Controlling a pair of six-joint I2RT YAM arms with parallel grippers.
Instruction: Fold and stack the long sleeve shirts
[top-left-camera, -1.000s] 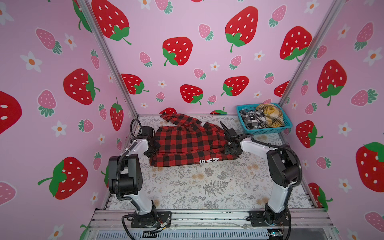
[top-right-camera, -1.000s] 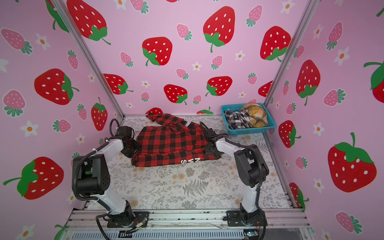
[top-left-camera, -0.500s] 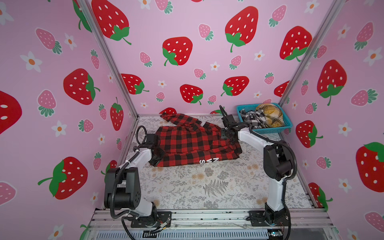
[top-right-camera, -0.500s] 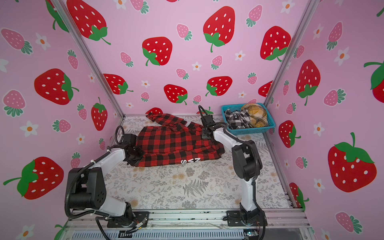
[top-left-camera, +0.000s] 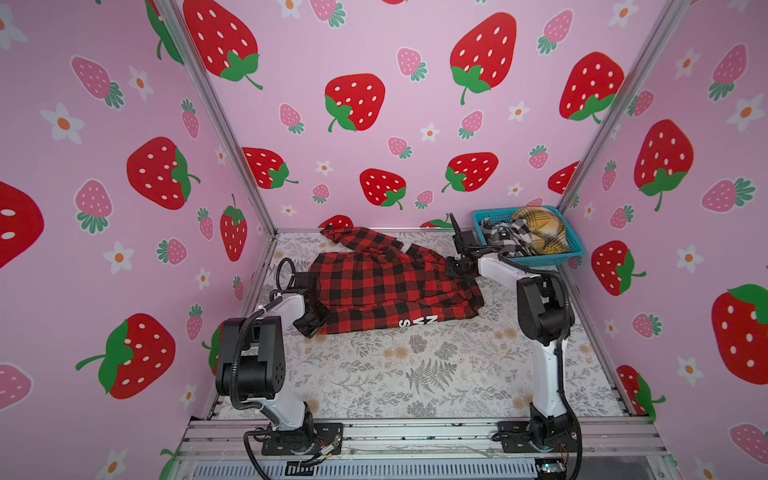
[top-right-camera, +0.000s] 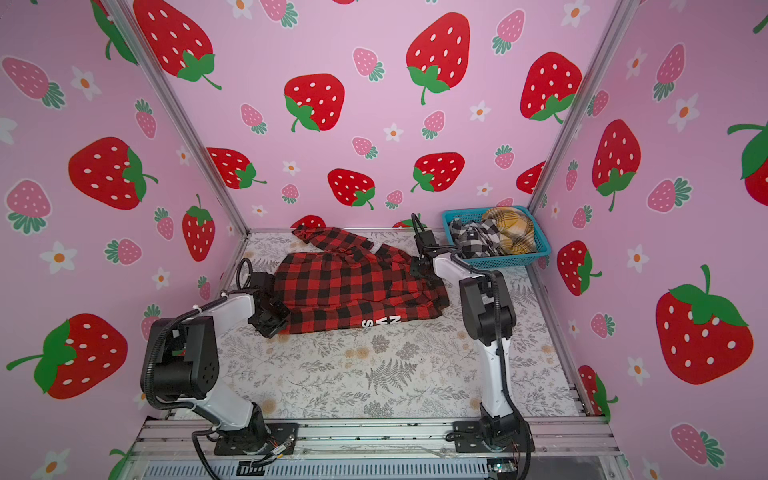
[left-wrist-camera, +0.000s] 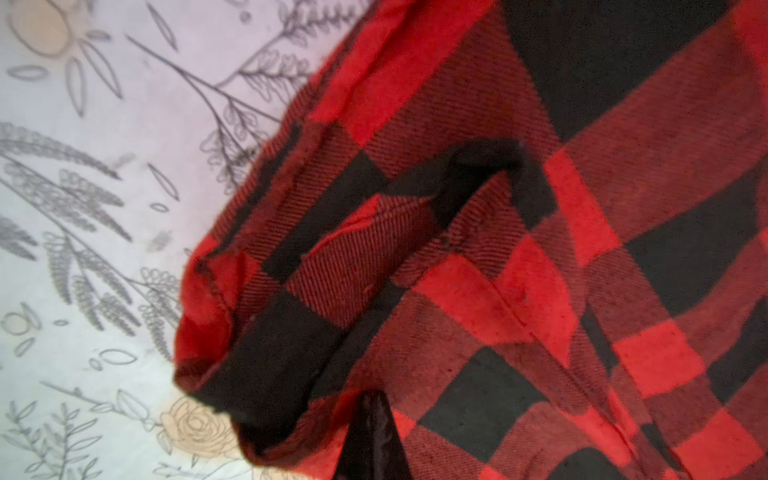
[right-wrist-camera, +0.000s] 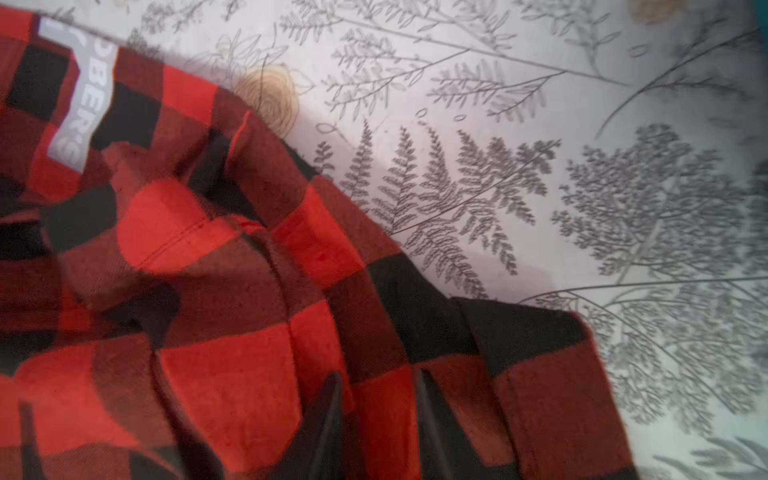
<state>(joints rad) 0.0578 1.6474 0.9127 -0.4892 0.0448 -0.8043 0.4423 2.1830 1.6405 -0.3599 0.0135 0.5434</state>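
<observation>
One red-and-black checked shirt (top-left-camera: 386, 286) lay clamped in the left gripper (top-left-camera: 321, 319) jaws; I could not tell the state of the right gripper (top-left-camera: 453, 269) jaws; two plaid shirts (top-left-camera: 536, 232) filled one teal mesh basket (top-left-camera: 540, 261).

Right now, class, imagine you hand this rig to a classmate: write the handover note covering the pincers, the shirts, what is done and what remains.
Left pincer: shut on the near left corner of the red-and-black shirt.
Right pincer: fingers straddle a fold at its far right edge; grip unclear.
Shirts: the red-and-black one lies spread and rumpled on the table; the black-and-white shirt and mustard shirt sit crumpled in the teal basket, far right corner.
Done: no finished fold, no stack.
Left: fold all three, then stack.
</observation>
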